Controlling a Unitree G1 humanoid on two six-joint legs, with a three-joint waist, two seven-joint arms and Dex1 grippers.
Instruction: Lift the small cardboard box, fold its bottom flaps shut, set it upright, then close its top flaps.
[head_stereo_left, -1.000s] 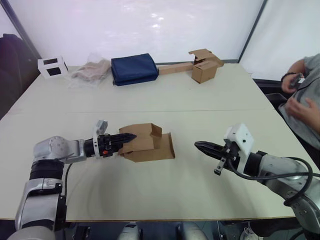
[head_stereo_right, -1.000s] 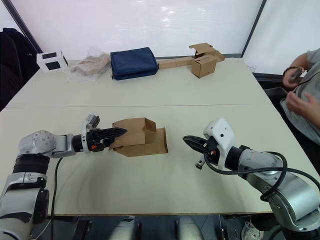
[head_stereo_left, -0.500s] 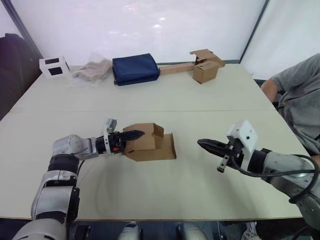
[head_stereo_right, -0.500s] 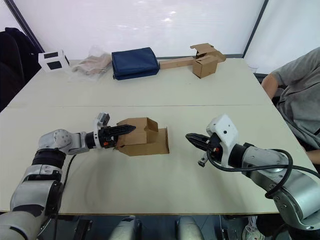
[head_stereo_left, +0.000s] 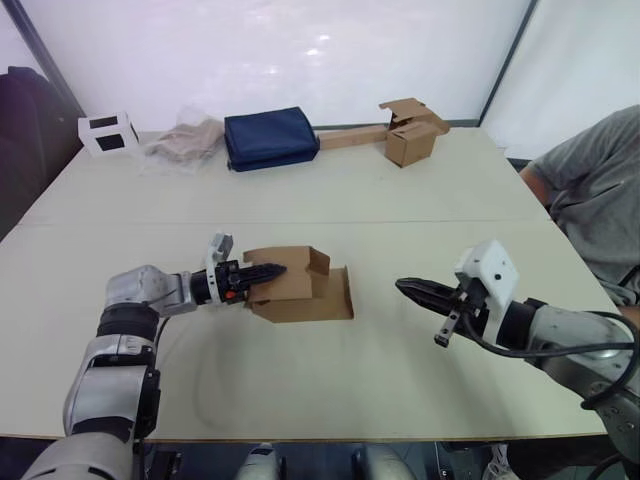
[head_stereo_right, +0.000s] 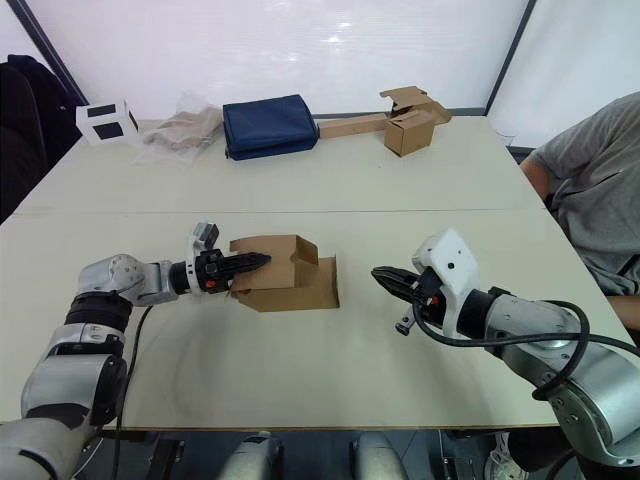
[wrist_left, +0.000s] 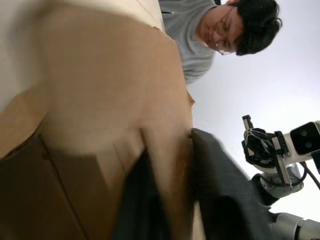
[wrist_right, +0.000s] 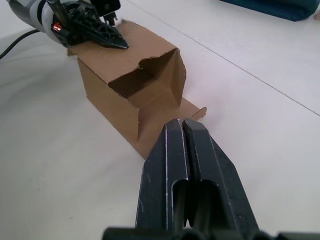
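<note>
The small cardboard box (head_stereo_left: 290, 292) lies on its side at the table's middle. Its right end is open, with one flap (head_stereo_left: 341, 288) spread on the table and another (wrist_right: 176, 75) standing out. I cannot tell whether these are the top flaps or the bottom flaps. My left gripper (head_stereo_left: 274, 269) reaches in from the left and is shut on the box's upper wall. In the left wrist view, that cardboard wall (wrist_left: 167, 165) sits between the two dark fingers. To the right of the box, my right gripper (head_stereo_left: 404, 288) hovers shut and empty, pointing at the open end.
At the back of the table lie another brown box with a long strip (head_stereo_left: 410, 132), a navy bag (head_stereo_left: 268, 137), a crumpled plastic bag (head_stereo_left: 185, 140) and a white cube (head_stereo_left: 105, 132). A person in a grey shirt (head_stereo_left: 590, 190) sits at the table's right edge.
My left gripper's fingers have closed on the box's upper wall. The person at the right has leaned in closer. The right arm has barely moved.
</note>
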